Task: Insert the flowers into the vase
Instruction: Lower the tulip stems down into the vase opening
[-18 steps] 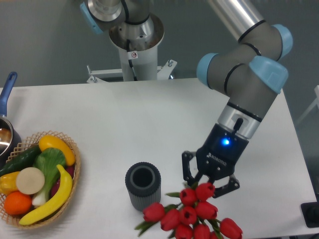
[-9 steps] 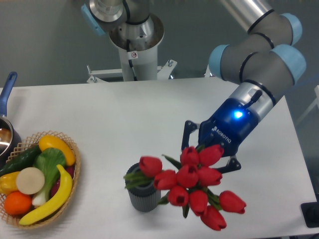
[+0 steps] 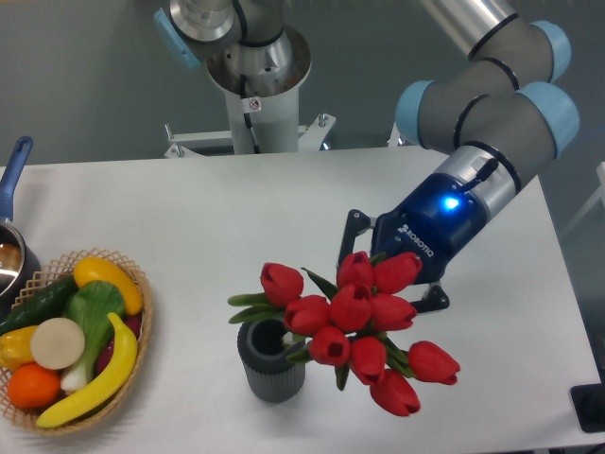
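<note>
We looked at the containers first. The vase (image 3: 270, 364), a dark grey ribbed cylinder, stood upright near the front edge of the white table (image 3: 236, 227); what we could see of its round mouth looked dark, with green leaves reaching across its rim from the right. The flowers (image 3: 354, 322) were held in the air just right of and above the vase, tilted, the blooms spreading toward the camera. At far left the wicker basket (image 3: 132, 359) held its produce: we counted one banana (image 3: 99, 378), one yellow squash-like piece (image 3: 106, 277), a cucumber (image 3: 38, 305), a leafy green vegetable (image 3: 93, 307), a pale round slice (image 3: 57, 342), an orange (image 3: 34, 385) and something yellow at its left edge. A pot (image 3: 11, 255) with a blue handle sat behind the basket, cut off by the frame's left side.

Then the hidden parts. The tulip stems were almost wholly covered by the blooms, so we could not tell whether any stem tip sat inside the vase. The gripper (image 3: 392, 274) was behind the bunch; two dark fingers (image 3: 352, 236) showed either side of the flowers, and the jaws appeared clamped on the bunch, though the contact itself was out of sight. A dark object in the lower right corner was cropped.

We counted ten red buds, one vase, one basket, one arm.
</note>
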